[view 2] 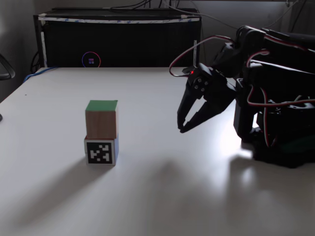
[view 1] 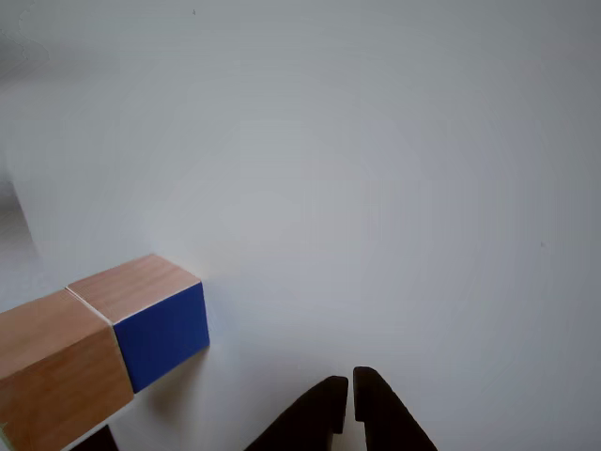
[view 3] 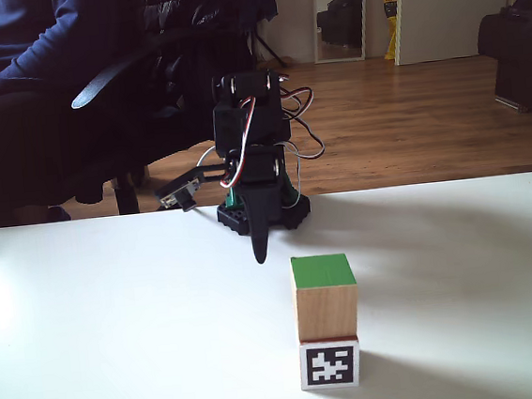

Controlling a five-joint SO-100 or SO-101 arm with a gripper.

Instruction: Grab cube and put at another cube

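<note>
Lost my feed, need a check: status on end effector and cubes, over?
End effector shut, empty, hanging above the table, apart from the stack. Green cube sits on the other cube. Nothing between them.

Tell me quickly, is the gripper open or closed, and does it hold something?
Gripper: closed, holding nothing, apart from the stacked cubes.

white table (view 3: 92, 348), wooden floor (view 3: 409, 120), office chair (view 3: 132, 80)
</note>
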